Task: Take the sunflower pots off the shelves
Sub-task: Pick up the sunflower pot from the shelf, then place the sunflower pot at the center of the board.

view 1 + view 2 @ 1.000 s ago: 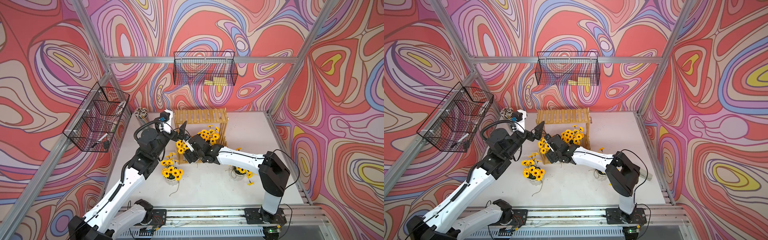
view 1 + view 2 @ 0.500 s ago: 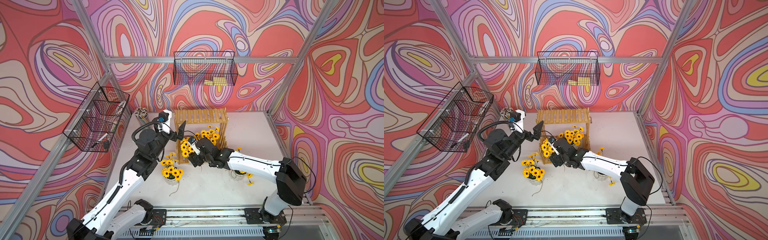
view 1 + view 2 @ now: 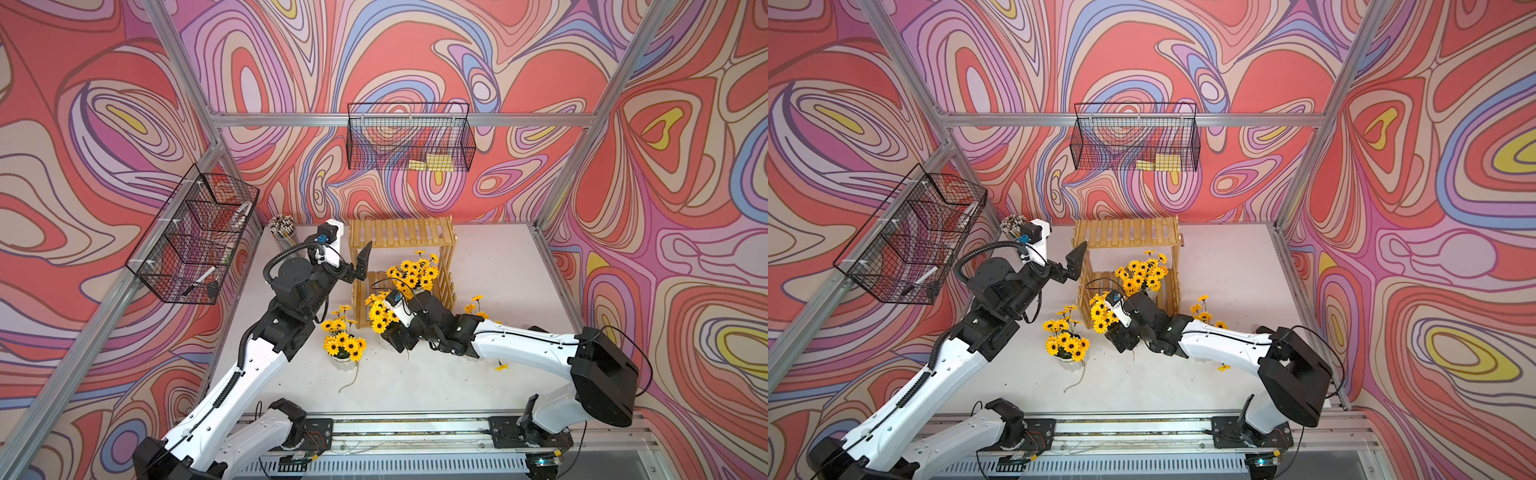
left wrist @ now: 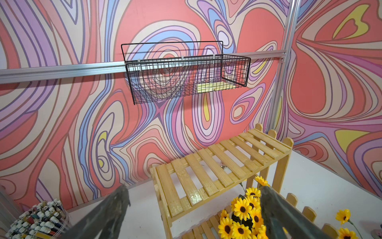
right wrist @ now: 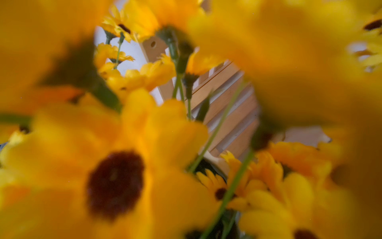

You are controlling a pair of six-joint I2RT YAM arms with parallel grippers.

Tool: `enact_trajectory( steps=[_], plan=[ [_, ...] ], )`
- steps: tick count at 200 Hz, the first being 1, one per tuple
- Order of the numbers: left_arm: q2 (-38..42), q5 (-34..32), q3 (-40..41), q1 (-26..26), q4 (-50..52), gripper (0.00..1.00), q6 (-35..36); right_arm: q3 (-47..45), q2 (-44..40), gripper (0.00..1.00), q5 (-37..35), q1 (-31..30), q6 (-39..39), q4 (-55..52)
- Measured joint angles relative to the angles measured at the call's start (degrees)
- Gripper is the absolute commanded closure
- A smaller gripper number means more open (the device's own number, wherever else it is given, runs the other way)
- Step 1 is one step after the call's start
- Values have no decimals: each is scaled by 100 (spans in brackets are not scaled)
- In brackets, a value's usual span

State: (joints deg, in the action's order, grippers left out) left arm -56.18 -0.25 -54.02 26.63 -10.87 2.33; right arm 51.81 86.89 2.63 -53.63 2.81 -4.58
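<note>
The left gripper [image 3: 362,266] hangs at the shelves' [image 3: 401,232] nine o'clock, jaws spread wide and empty. At seven o'clock one sunflower pot [image 3: 343,347], yellow dark-centred blooms over a white rim, stands on the table [image 3: 498,257]. A second bunch [image 3: 379,313] crowds the right gripper [image 3: 392,334]; its jaws are hidden, so I cannot tell their grip. A third pot [image 3: 413,270] sits on the lower tier, a fourth pot [image 3: 471,308] at four o'clock
</note>
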Motion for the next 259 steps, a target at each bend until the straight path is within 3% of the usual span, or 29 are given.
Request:
enact_trajectory(
  steps=[91, 173, 259],
  plan=[
    [0, 20, -76, 0, 168, 0, -2, -343, 46, 61, 188, -181, -280, 765],
    [151, 20, -118, 0, 212, 0, 0, -291, 621, 60, 188, -332, -511, 890],
    [160, 22, -129, 0, 214, 0, 0, -229, 763, 51, 179, -376, -599, 892]
  ],
)
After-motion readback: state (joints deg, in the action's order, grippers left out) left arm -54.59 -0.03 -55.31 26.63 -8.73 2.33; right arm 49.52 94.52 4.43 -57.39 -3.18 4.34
